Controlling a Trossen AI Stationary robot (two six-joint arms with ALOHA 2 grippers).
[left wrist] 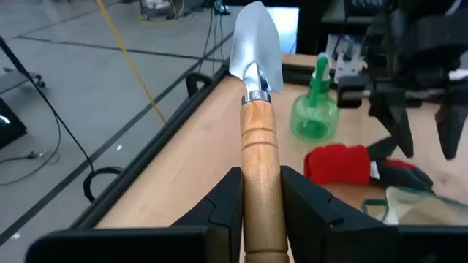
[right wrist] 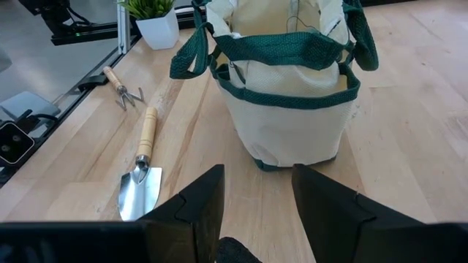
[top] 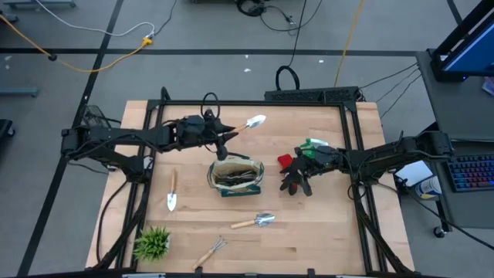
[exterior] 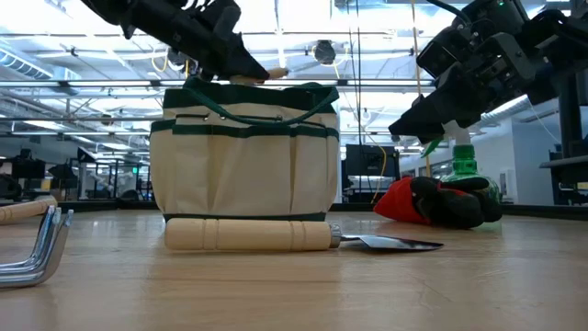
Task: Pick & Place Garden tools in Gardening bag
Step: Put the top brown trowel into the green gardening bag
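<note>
Currently left gripper [left wrist: 261, 201] clamps wooden handle of silver-bladed trowel [top: 248, 125], held aloft just behind cream canvas bag with green trim [top: 235, 175]. Trowel long axis near level, blade pointing away from left arm, handle end behind bag's rear rim; judged: needs tipping handle-down into open mouth. Right gripper [right wrist: 252, 201] hovers over red-and-black gloves [exterior: 439, 200], fingers apart, empty. Green spray bottle [left wrist: 315, 109] stands beside gloves. Left arm nearer bag.
</note>
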